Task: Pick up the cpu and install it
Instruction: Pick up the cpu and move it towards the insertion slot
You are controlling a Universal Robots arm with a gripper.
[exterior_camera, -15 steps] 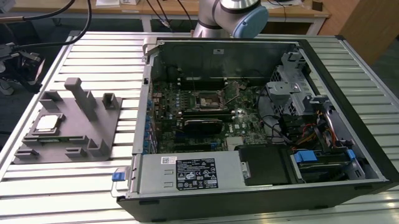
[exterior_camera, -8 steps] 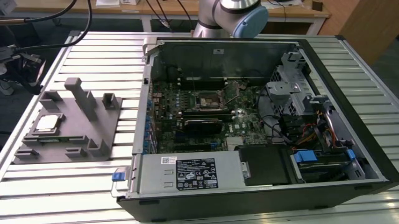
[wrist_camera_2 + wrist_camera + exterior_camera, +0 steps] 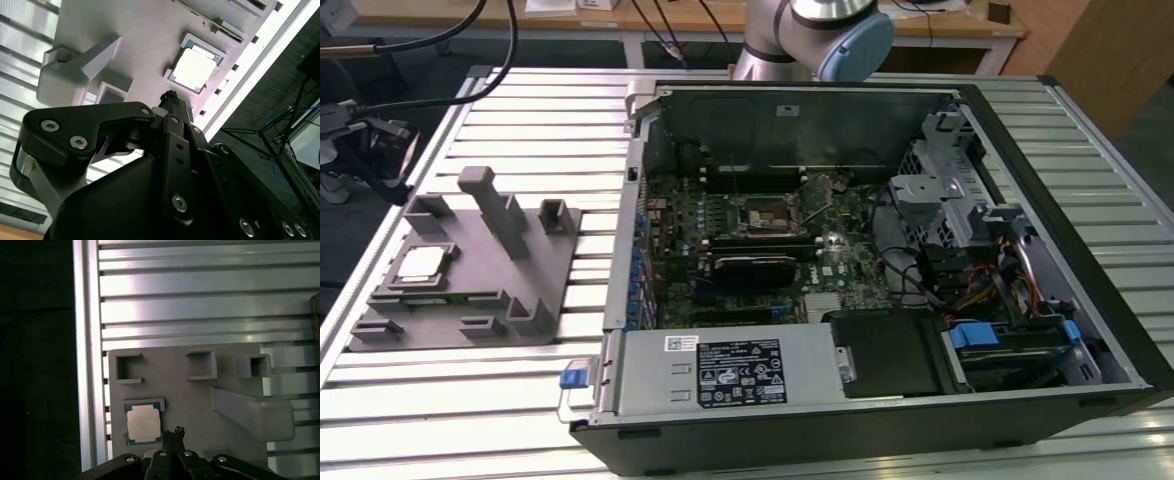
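My jaws look pressed together with nothing between them. The gripper (image 3: pixel 176 432) hangs over the grey holder block (image 3: pixel 195 390), its tip just beside one corner of the cpu (image 3: pixel 143 424) and apart from it as far as I can judge. The cpu lies flat in a shallow framed pocket of the block, silvery lid up. It is close to square, so I can pick no long axis, and its edges run parallel with the block's edges. The pocket sits near the block's edge on the exterior view's left. The block rests on a ribbed aluminium table (image 3: pixel 520 110). The open computer case (image 3: pixel 854 445) stands just beside it on the exterior view's right, with a silvery metal socket frame (image 3: pixel 765 213) face up on the board inside. Beyond the table are the arm's base (image 3: pixel 774 50) and wooden desks (image 3: pixel 947 22), and dark floor borders the table.
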